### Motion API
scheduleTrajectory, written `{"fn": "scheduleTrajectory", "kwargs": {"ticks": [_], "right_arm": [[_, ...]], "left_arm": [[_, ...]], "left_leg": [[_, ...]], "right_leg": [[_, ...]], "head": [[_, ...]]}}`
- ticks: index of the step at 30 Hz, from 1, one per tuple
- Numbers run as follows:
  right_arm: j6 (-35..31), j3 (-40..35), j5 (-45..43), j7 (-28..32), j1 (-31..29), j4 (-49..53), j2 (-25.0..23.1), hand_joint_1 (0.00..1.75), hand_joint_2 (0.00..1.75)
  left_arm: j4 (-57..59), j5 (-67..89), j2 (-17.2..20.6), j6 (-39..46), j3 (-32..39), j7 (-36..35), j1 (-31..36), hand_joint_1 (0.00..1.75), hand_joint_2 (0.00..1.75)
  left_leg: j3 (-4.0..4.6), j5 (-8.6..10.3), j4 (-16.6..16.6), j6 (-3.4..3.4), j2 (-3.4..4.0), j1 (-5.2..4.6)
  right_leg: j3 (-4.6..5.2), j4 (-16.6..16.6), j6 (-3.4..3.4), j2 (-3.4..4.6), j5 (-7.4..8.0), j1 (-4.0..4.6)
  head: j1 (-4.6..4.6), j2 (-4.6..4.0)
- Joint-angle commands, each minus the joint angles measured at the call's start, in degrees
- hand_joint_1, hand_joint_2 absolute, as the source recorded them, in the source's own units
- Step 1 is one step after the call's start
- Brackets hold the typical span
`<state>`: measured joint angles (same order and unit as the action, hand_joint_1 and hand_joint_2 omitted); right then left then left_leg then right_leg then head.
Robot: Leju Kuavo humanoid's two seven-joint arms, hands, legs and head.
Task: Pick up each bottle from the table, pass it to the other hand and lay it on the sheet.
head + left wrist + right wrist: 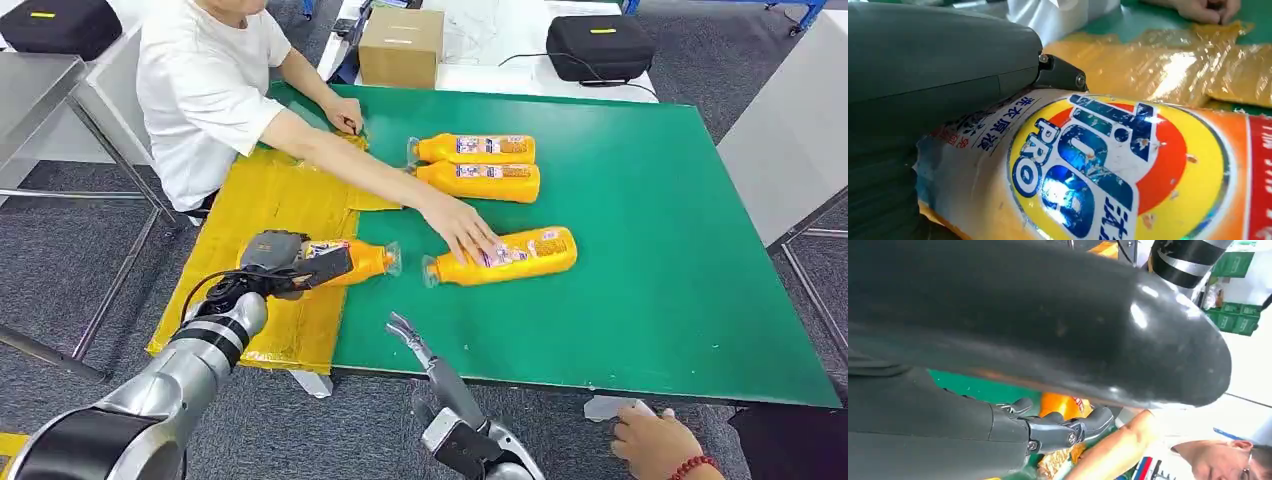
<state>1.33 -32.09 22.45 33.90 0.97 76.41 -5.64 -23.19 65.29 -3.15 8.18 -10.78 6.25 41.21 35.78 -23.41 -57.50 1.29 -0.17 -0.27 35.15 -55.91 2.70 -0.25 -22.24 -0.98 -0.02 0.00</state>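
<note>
Orange bottle (352, 262): gripped in left hand (283, 264), long axis crossways, cap beyond fingers toward right hand (408, 334).
Right hand: fingers apart, holding nothing.
Sheet (270, 205): under left fingers.

You see four orange bottles lying on their sides: one (355, 262) over the yellow sheet's (270, 200) edge, two touching side by side (478, 150) (480, 182) on the green bench (640, 250), one (510, 256) nearer you.
</note>
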Motion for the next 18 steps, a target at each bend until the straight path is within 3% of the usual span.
{"fn": "scheduleTrajectory", "kwargs": {"ticks": [1,2,10,18], "right_arm": [[0.3,0.4,-1.5,0.6,-1.5,-3.1,0.9,0.0,0.0],[0.4,0.4,-1.5,0.7,-1.7,-3.2,0.8,0.0,0.0],[-0.1,1.7,-3.7,3.0,-5.1,-8.4,0.2,0.0,0.0],[-0.3,1.7,-3.9,3.9,-5.6,-10.1,0.0,0.0,0.0]], "left_arm": [[7.0,-0.3,-1.7,-5.7,-1.4,0.6,5.7,1.4,1.75],[7.0,-0.2,-1.9,-7.0,-1.5,0.8,5.8,0.03,1.75],[8.7,-6.3,-1.7,-24.3,2.6,3.5,9.0,0.0,1.75],[8.1,-7.4,-1.4,-25.0,3.2,5.3,9.8,0.0,1.75]], "left_leg": [[-0.1,-0.05,0.0,-0.05,-0.04,0.06],[-0.16,-0.11,-0.1,-0.08,-0.1,0.1],[-0.28,-0.17,-0.1,-0.1,0.07,0.11],[-0.16,-0.08,0.0,-0.07,0.05,0.07]], "right_leg": [[-0.12,0.0,-0.07,-0.04,-0.05,0.06],[-0.21,0.0,-0.09,-0.1,-0.12,0.1],[-0.31,0.0,-0.13,0.07,-0.12,0.12],[-0.18,0.0,-0.09,0.05,-0.04,0.07]], "head": [[0.0,0.0],[0.0,0.0],[0.0,0.0],[-0.02,0.0]]}}
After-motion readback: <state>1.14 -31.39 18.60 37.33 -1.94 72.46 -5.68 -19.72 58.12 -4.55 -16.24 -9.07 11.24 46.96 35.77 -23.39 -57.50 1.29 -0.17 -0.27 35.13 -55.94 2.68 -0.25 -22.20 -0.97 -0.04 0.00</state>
